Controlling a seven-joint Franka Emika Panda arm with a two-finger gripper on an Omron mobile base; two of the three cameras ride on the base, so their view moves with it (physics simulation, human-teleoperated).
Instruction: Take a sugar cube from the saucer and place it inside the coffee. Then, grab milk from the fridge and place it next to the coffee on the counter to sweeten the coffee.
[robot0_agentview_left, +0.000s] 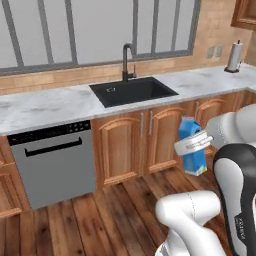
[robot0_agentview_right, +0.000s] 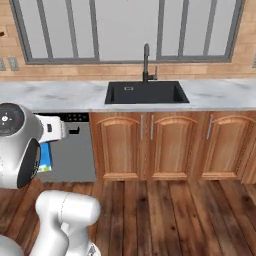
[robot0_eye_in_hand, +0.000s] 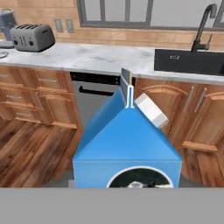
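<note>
The gripper (robot0_agentview_left: 192, 145) is closed on the milk (robot0_agentview_left: 192, 150), held upright at centre right of the left base view, below the counter (robot0_agentview_left: 50, 105) edge. Keep the carton vertical; raise it above counter height before approaching.

Milk (robot0_agentview_left: 192, 145) in the hand (robot0_agentview_left: 192, 143), before the counter (robot0_agentview_left: 45, 106) cabinets.

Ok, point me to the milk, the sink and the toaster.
milk (robot0_agentview_left: 192, 150): left base view, blue side below the claw.
sink (robot0_agentview_right: 146, 93): right base view, black basin floor.
toaster (robot0_eye_in_hand: 31, 37): hand view, grey front face.
</note>
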